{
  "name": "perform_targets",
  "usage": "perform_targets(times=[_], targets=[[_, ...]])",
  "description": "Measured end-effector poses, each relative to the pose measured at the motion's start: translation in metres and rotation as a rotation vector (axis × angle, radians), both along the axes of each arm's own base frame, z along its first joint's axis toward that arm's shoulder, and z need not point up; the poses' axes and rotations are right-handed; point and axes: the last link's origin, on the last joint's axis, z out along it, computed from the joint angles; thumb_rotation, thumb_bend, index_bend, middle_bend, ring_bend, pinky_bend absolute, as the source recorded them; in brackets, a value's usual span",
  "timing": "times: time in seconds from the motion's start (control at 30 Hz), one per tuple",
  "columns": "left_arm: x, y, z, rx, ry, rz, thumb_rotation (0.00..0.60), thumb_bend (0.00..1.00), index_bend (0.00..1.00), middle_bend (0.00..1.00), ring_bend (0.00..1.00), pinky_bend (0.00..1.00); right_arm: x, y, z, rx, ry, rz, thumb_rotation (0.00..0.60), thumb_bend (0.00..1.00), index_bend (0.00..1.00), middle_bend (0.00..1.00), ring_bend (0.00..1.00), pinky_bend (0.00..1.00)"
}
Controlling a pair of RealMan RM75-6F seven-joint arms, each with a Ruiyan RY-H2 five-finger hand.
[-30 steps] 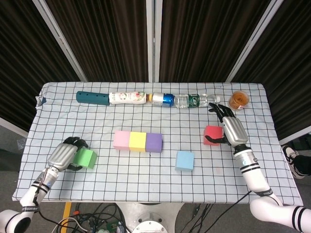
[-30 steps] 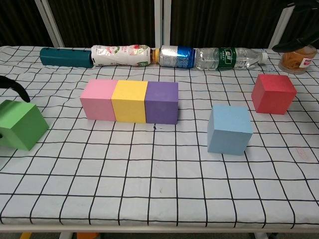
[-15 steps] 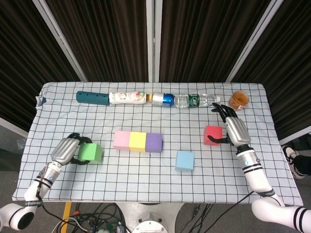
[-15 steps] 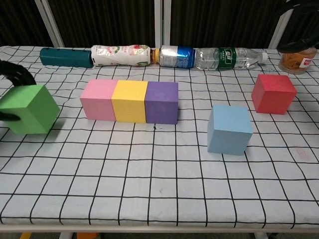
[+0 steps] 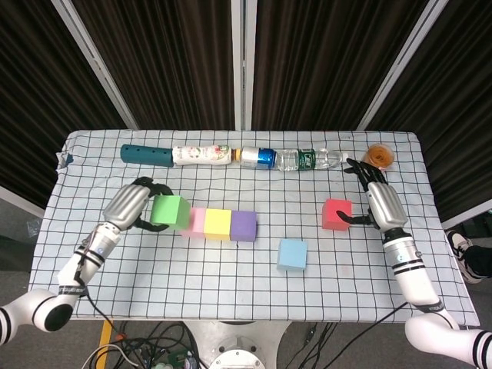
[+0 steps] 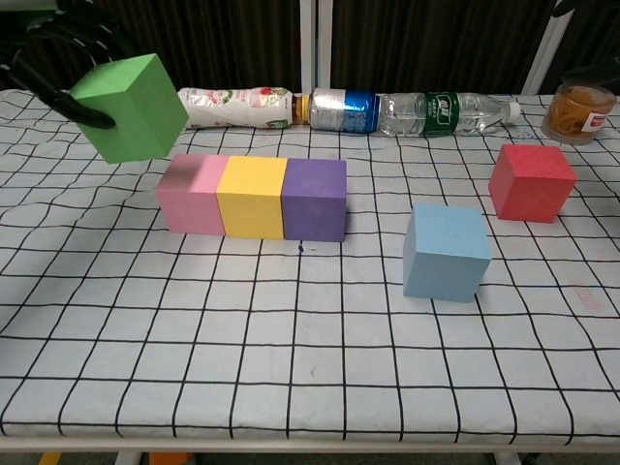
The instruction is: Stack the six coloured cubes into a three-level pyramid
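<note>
Overhead, dark curtains (image 5: 184,54) back the checked tablecloth (image 5: 231,269).

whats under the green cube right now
Nothing supports the green cube: the left hand holds it in the air, just above the pink cube. The tablecloth directly beneath is partly hidden.

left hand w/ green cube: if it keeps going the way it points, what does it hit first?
Likely something in the row of bottles at the back. The left hand points diagonally, to the back and right, holding the green cube tilted, above the table. Height is unclear; it might pass over the top instead.
</note>
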Motion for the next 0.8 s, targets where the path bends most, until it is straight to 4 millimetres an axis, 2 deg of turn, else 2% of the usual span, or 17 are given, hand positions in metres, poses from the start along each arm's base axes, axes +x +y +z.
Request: perform_targets(times=[0.2, 0.5, 0.57, 0.67, 0.8], targets=[[0.028, 0.011, -0.02, -0.052, 0.059, -0.042, 0.6, 0.2, 0.45, 0.47, 0.34, 0.18, -0.004, 0.002, 0.002, -0.001, -0.004, -0.009, 0.6, 0.11, 0.03, 0.19, 0.01, 0.01], [0.039, 0.02, -0.04, -0.045, 0.14, -0.045, 0.6, 0.17, 0.4, 0.43, 0.33, 0.18, -0.011, 0.003, 0.004, -0.002, -0.016, -0.019, 0.6, 0.11, 0.03, 0.18, 0.01, 0.01], [0.039, 0.021, -0.042, -0.047, 0.147, -0.036, 0.6, 0.15, 0.34, 0.38, 0.28, 0.18, -0.012, 0.003, 0.005, -0.003, -0.018, -0.021, 0.6, 0.11, 0.03, 0.18, 0.01, 0.01], [0.041, 0.021, -0.044, -0.062, 0.153, -0.035, 0.6, 0.11, 0.24, 0.22, 0.16, 0.18, -0.013, 0.003, 0.006, -0.005, -0.025, -0.022, 0.6, 0.11, 0.03, 0.18, 0.01, 0.01], [0.042, 0.02, -0.045, -0.071, 0.159, -0.042, 0.6, 0.1, 0.17, 0.12, 0.06, 0.17, -0.015, 0.004, 0.007, -0.011, -0.026, -0.023, 0.6, 0.11, 0.03, 0.19, 0.01, 0.01]])
